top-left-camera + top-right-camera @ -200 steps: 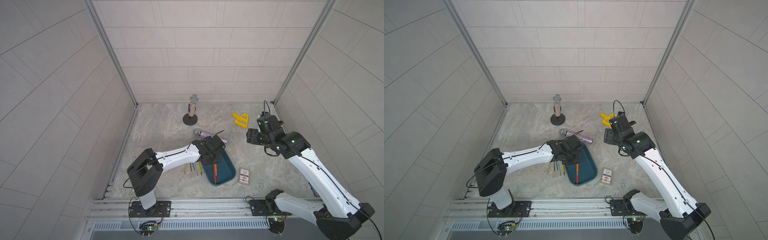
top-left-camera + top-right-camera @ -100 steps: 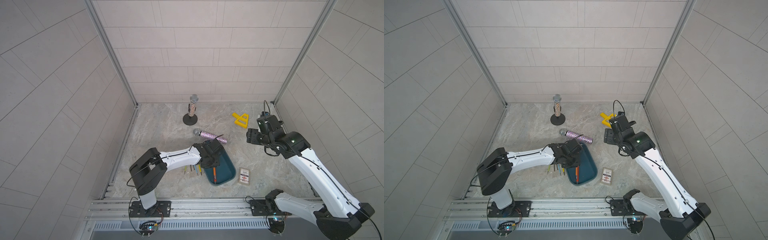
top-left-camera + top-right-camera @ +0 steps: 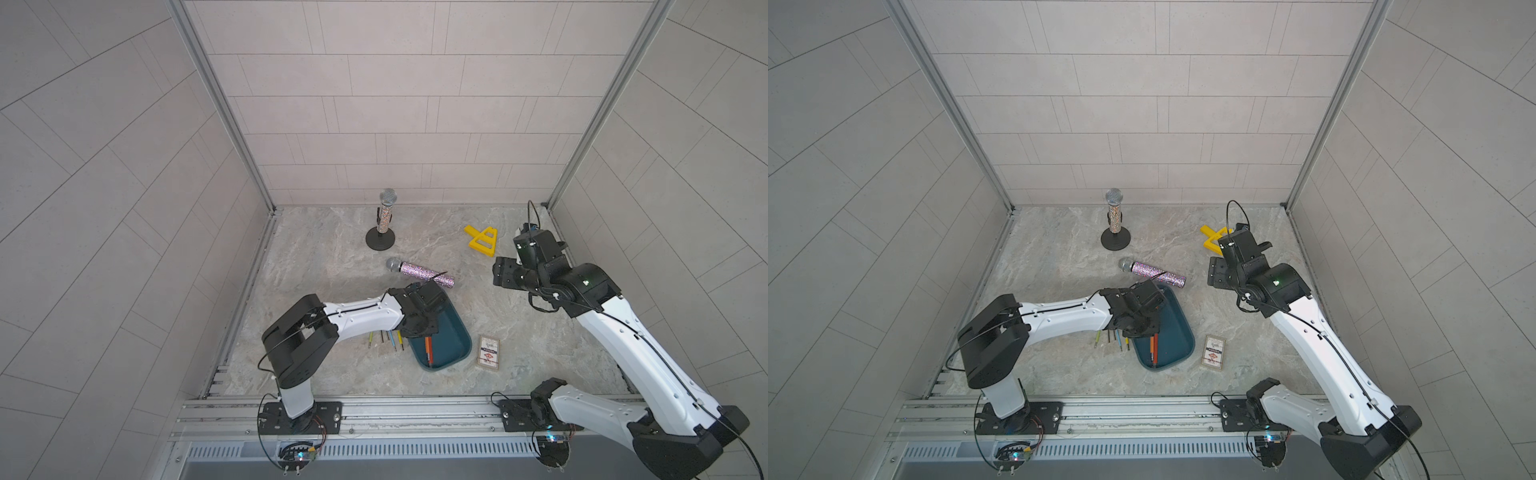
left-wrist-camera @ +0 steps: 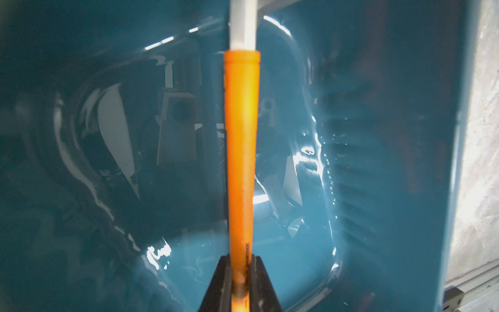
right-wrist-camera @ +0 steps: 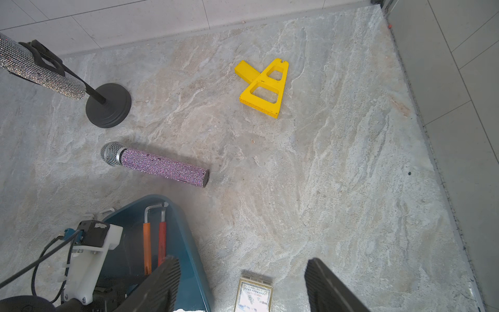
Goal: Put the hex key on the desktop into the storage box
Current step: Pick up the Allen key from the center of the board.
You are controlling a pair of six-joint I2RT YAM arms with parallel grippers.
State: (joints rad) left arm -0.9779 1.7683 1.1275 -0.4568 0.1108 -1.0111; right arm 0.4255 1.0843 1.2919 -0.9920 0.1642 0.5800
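Hex key [image 4: 240, 151], orange-sleeved, inside storage box [image 4: 391, 162]; its end is hidden between left gripper [image 4: 240, 260] fingers, grip indiscernible. Right gripper [image 5: 241, 260] spread. Card box [image 5: 253, 295] beside storage box: print illegible.

The left gripper [image 4: 240, 260] is pointing down low, its jaws sitting close against both sides of the orange hex key [image 4: 240, 148]. The right gripper [image 5: 241, 260] is hovering well apart from that key, jaws spread wide.

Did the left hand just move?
Yes: the left hand has drawn away from the lying microphone, along the storage box toward the front rail.
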